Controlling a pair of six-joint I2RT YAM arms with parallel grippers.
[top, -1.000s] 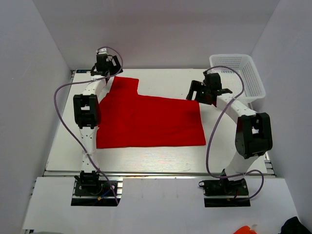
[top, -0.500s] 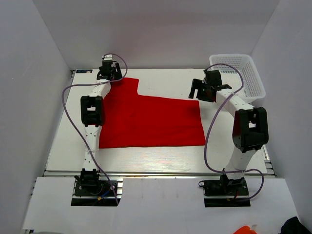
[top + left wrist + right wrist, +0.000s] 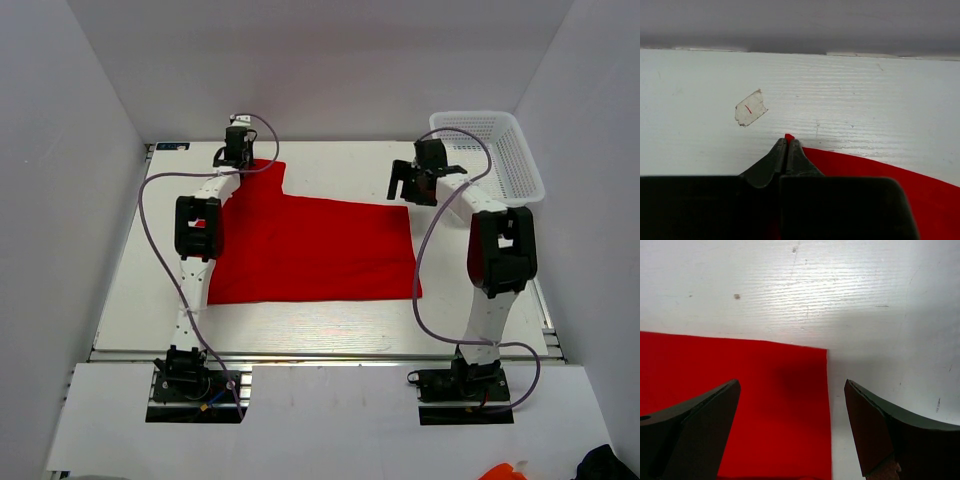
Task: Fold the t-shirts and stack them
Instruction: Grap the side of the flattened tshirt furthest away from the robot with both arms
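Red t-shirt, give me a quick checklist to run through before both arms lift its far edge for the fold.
1. Left claw pinching the t-shirt: ok, jaws closed on its far left corner, a red tip poking out.
2. Right claw gripping: not ok, jaws wide open, nothing held.
3. Right claw lined up: ok, the far right corner lies between its jaws.
4. Right claw low enough to catch cloth: not ok, still too high.
5. T-shirt flat on the table: ok, no big bunching in the top view.
6. Basket out of the way: ok, apart from the cloth at far right.
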